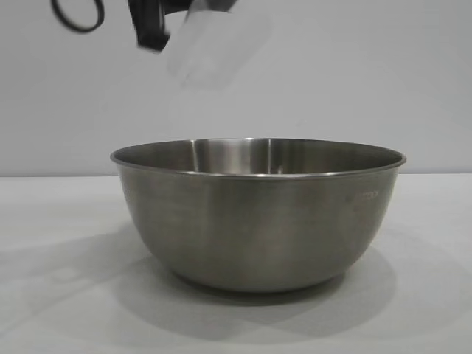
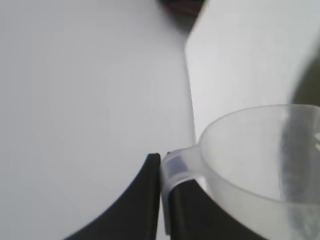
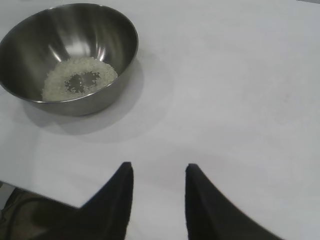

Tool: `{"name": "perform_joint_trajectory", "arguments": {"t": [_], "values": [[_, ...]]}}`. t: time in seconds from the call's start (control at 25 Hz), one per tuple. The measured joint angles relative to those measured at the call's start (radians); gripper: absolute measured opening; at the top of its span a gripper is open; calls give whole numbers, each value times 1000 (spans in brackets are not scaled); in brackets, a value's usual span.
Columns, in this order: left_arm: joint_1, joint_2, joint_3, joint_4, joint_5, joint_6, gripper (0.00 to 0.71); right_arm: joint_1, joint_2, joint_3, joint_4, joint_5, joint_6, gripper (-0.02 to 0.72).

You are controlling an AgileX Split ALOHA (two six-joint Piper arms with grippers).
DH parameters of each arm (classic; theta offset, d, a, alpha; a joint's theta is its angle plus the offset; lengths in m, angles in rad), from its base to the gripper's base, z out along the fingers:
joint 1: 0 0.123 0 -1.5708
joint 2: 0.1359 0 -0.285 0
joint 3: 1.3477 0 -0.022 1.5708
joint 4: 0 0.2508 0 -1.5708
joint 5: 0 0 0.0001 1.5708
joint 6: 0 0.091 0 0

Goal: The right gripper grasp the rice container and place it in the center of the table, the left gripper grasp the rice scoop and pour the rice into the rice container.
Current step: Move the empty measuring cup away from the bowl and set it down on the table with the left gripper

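Observation:
The rice container (image 1: 258, 214), a large steel bowl, stands on the white table in the middle of the exterior view. In the right wrist view the bowl (image 3: 112, 55) holds a patch of white rice (image 3: 80, 80). My left gripper (image 1: 151, 29) is high above the bowl's left side, shut on the handle of the rice scoop (image 1: 214, 48), a translucent cup that is blurred and tilted. In the left wrist view the gripper (image 2: 161, 162) pinches the scoop's handle (image 2: 177, 167); the cup looks empty. My right gripper (image 3: 156, 170) is open and empty over bare table, away from the bowl.
A black cable loop (image 1: 77, 18) hangs at the top left of the exterior view. The white table (image 3: 240, 90) spreads around the bowl. A plain white wall (image 1: 369, 74) stands behind.

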Motion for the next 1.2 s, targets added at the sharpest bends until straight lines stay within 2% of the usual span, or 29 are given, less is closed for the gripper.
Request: {"name": "perform_joint_trajectory", "arguments": {"t": [0.12,0.24,0.32,0.52,0.64,0.96,1.0,1.04,1.16,1.2], "values": [[88,0,31,-160,-80,-213,0,0,0,0,0,0,0,249],[154,-1,116,-319,-142,-266,0,0,0,0,0,0,0,249],[177,-1,194,-384,-157,-270,0,0,0,0,0,0,0,249],[181,12,402,-491,-272,-250,0,0,0,0,0,0,0,249],[181,68,487,-523,-289,-215,0,0,0,0,0,0,0,249],[181,220,515,-563,-289,-182,0,0,0,0,0,0,0,249],[181,226,515,-565,-291,-176,50,0,0,0,0,0,0,249],[181,231,515,-565,-291,-171,50,0,0,0,0,0,0,249],[181,240,515,-563,-294,-167,158,0,0,0,0,0,0,249],[181,242,518,-559,-294,-167,155,0,0,0,0,0,0,249]]}}
